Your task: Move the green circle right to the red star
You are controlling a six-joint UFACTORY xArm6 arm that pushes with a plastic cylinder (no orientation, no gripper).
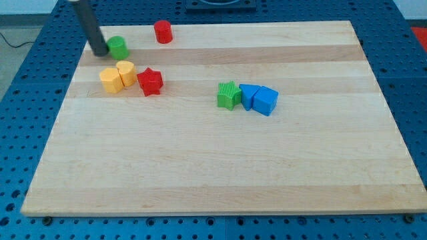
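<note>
The green circle is a short green cylinder near the board's top left. My tip stands right at its left side, touching or nearly touching it. The red star lies below and to the right of the green circle, a short gap apart.
Two yellow blocks sit just left of the red star. A red cylinder stands at the top, right of the green circle. A green star-like block and two blue blocks cluster at mid-board. The wooden board's edges border a blue perforated table.
</note>
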